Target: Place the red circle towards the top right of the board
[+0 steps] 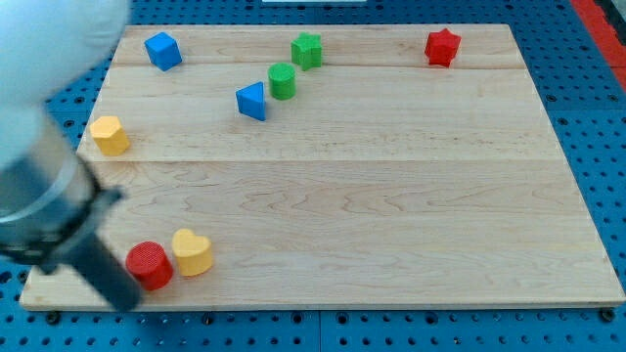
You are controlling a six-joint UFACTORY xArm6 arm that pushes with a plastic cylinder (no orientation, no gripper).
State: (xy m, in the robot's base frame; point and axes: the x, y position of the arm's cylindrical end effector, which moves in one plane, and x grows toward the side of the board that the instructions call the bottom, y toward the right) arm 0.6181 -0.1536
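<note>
In the camera view, the wooden tabletop (391,196) fills most of the frame over a blue perforated base (587,117). The red circle (149,265) sits in the lower left of the frame, near the tabletop's bottom edge, close to a yellow heart (193,251) just to its right. The blurred dark rod comes down from the left edge, and my tip (125,299) lies at the lower left of the red circle, right against it or nearly so; the blur keeps me from telling which. The arm carries no jaws, only the rod.

A yellow block (110,135) sits near the left edge, its shape unclear. In the upper left lies a blue cube (162,51). Near the top centre a blue triangle (252,102), a green cylinder (282,81) and a green star (306,50) form a rising diagonal. A red star (442,47) stands in the upper right.
</note>
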